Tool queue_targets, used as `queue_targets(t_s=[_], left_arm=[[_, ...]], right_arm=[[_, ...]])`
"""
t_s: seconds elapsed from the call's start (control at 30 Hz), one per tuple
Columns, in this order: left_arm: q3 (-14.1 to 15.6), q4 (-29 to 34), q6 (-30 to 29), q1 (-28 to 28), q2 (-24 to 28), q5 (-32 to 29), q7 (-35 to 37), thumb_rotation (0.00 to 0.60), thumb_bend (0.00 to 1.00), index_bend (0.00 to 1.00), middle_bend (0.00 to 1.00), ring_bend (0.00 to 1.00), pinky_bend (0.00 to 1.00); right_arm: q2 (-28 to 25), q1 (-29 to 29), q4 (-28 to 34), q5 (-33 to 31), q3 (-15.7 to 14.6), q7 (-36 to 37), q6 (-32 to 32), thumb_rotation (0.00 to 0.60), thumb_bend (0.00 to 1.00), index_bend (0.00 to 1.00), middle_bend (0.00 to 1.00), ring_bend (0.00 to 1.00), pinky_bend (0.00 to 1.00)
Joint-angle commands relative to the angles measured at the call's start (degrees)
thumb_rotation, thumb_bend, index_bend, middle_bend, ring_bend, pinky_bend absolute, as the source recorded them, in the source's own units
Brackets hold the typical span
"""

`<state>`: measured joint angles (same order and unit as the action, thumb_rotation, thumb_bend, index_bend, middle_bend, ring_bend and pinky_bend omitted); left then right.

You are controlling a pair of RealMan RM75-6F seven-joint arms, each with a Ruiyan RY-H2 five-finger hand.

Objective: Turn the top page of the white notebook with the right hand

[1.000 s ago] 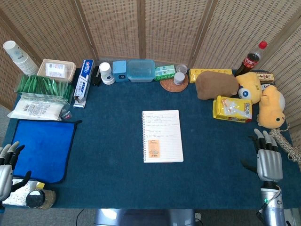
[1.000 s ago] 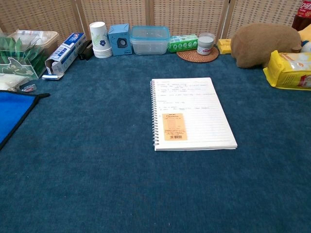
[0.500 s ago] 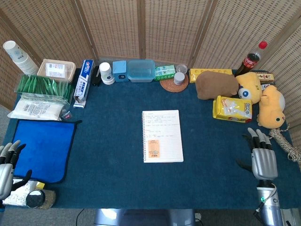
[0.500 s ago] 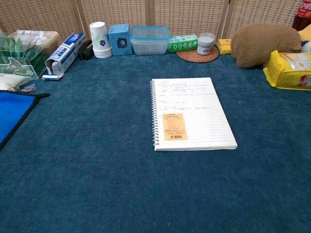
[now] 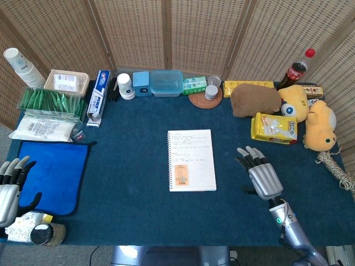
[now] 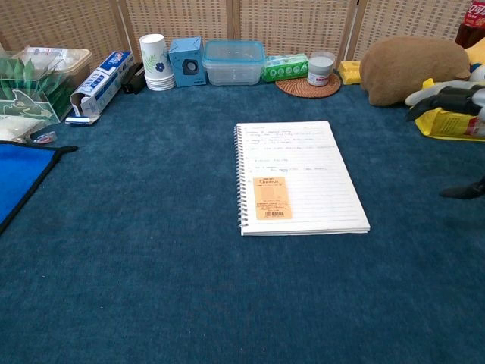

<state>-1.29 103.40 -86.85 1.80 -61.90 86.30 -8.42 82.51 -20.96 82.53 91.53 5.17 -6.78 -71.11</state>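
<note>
Blue tablecloth, white notebook (image 5: 192, 160) lying flat mid-table, spiral on left. Your right hand (image 5: 259, 173) hovering near its right edge, fingers spread, holding nothing, probably lining up for page corner.

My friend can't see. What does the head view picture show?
A white spiral notebook lies flat on a blue table, untouched. The robot's open right hand hovers beside it, to its right, and the open left hand waits at the table's left edge.
</note>
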Motion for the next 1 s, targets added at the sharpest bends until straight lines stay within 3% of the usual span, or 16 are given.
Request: queue_targets(t_s=[0.03,0.6,1.0], left_arm=[[-0.1,0.2,0.3,0.3,0.1,-0.1,-0.1,0.600,0.30,0.20,0.08,0.02,0.00],[-0.1,-0.3,1.6,0.9,-0.1,-1.2,-0.1,0.600,0.30,0.20,0.08,0.02,0.00],[0.0,-1.5,1.4,0.5,-0.4,-1.9,1.4,0.600,0.31,0.20,0.08,0.02,0.00]], right_arm=[[1.7,-2.4,-1.9,1.5,-1.0,0.3,2.8,0.600,0.11,0.21,0.15,0.05,0.12],[8.9,-7.6,-13.3,2.2,-2.0,1.1,6.3,0.600,0.05,0.21,0.15,0.05,0.12],[11.4,-9.5,-16.3,1.1,-2.0,0.2,7.4,0.600,0.05,0.21,0.15,0.05,0.12]])
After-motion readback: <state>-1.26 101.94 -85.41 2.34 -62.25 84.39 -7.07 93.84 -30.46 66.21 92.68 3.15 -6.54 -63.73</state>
